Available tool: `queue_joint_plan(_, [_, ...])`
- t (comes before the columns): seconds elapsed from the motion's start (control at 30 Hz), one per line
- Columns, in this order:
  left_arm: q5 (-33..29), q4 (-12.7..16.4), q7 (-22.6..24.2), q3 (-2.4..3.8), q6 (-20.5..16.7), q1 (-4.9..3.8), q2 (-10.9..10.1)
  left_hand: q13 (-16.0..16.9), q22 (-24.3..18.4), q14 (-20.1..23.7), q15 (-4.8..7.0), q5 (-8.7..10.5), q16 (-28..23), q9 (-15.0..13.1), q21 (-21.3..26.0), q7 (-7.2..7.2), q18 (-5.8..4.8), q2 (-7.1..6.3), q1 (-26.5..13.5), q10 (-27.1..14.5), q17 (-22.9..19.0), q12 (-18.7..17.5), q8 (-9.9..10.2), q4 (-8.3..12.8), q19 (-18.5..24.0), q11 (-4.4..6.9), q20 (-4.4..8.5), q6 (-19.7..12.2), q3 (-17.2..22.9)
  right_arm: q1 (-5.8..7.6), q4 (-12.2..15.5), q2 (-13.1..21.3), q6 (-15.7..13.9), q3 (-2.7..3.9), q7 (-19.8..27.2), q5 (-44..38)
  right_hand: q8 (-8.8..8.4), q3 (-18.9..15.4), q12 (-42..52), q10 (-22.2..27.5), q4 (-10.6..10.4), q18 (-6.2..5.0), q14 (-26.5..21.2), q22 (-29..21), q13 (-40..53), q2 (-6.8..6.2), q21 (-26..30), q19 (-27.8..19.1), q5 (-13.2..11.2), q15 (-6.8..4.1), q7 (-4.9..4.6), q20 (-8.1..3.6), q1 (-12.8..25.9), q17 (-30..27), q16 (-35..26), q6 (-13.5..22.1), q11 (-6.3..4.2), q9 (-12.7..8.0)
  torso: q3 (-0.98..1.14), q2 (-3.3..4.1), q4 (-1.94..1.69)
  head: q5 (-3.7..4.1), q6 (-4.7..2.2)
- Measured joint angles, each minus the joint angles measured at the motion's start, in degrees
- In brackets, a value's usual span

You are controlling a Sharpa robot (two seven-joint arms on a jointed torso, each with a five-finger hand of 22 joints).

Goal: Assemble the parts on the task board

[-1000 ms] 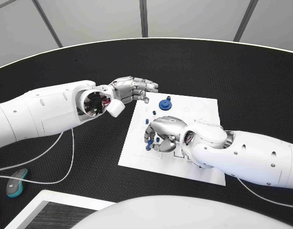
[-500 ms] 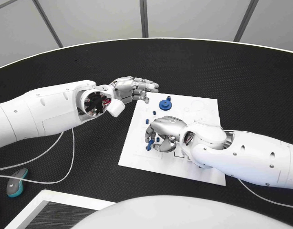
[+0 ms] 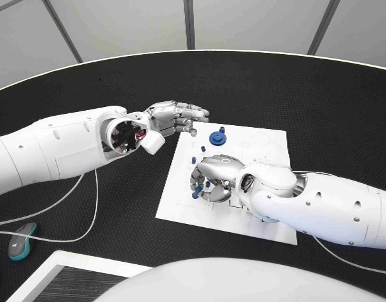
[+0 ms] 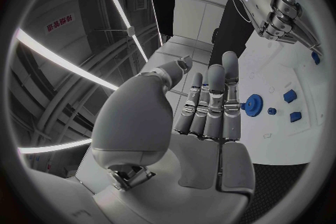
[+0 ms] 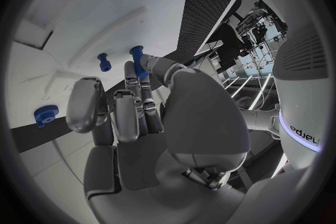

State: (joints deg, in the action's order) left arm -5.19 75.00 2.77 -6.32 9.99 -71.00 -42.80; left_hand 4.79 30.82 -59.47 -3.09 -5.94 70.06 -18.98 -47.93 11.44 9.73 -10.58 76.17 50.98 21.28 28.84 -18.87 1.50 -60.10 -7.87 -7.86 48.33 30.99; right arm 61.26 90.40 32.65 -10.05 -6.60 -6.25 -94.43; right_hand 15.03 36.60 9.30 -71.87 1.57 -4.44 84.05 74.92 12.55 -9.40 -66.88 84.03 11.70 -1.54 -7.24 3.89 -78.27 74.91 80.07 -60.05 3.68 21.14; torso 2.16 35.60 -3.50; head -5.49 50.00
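Parts sat on the white board at the centre of the frame: a blue gear upper middle. The right hand pinched a blue peg; keeping it upright over its hole would seat it cleanly. The left hand hovered empty, fingers apart. "edjely" showed lower right in the right wrist view.

Head camera high above black table, facing down, both arms inside frame; left wrist camera close behind left hand, facing across white board; right wrist camera tight behind right hand, near board; all share board and blue gear.
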Motion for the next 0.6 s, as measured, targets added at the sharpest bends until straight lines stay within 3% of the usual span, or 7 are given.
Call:
queue_joint_plan(0.3, [0.0, -0.07, -0.04, 0.0, 0.05, 0.0, 0.08, 0.0, 0.0, 0.2, -0.21, 0.0, 0.0, 0.0, 0.0, 0.0, 0.0, 0.0, 0.0, 0.0, 0.0, 0.0, 0.0, 0.0, 0.0, 0.0, 0.0, 0.0, 0.0, -0.01, 0.01, -0.2, 1.23, -0.18, -0.45, -0.95, -0.11, -0.01, -0.02, 0.0, -0.01, 0.0, 0.0, 0.0, 0.16, 0.01, 0.0, 0.0, 0.0, 0.0, 0.15, 0.0, -0.01, 0.0, 0.0, 0.17, 0.0, 0.0, -0.03, -0.03, 0.01, 0.01, 0.0])
queue_joint_plan(0.6, [0.0, -0.18, -0.08, 0.0, 0.09, 0.0, 0.14, 0.0, 0.0, 0.2, -0.21, 0.0, 0.0, 0.0, 0.0, 0.0, 0.0, 0.0, 0.0, 0.0, 0.0, 0.0, 0.0, 0.0, 0.0, 0.0, 0.0, 0.0, 0.0, -0.03, -0.05, -0.51, 1.02, -0.41, -0.59, -2.16, 0.07, -0.52, -0.22, -0.1, -0.04, 0.0, 0.01, 0.0, 0.27, 0.01, 0.52, 0.0, 0.0, 0.01, -0.36, 0.0, -0.01, -0.13, 0.0, 0.47, -0.09, 0.11, -0.03, -0.03, 0.0, -0.04, 0.0])
